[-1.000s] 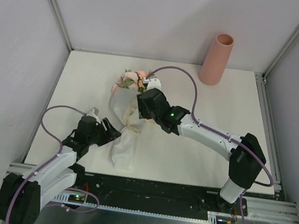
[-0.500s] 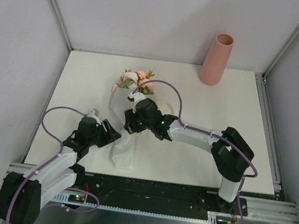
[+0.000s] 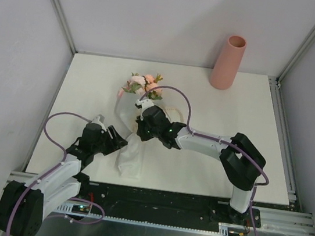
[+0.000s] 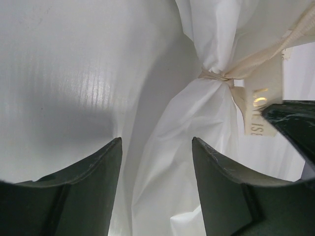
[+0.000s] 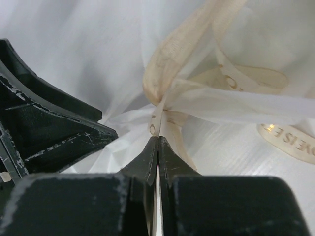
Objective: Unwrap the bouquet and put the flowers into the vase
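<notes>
Bouquet (image 3: 125, 107) of pink and peach flowers (image 3: 143, 84) in white paper lies on the white table (image 3: 85, 90), blooms toward the far edge and paper tail toward the arms. A cream ribbon (image 5: 179, 42) ties its waist. The right wrist view alone shows the right gripper (image 5: 157, 141) with jaws closed, pinching a ribbon strand beside the knot. The left wrist view shows the left gripper (image 4: 156, 147) with jaws open, astride the paper tail. From overhead, the pink vase (image 3: 228, 62) stands upright at the far right, well apart.
</notes>
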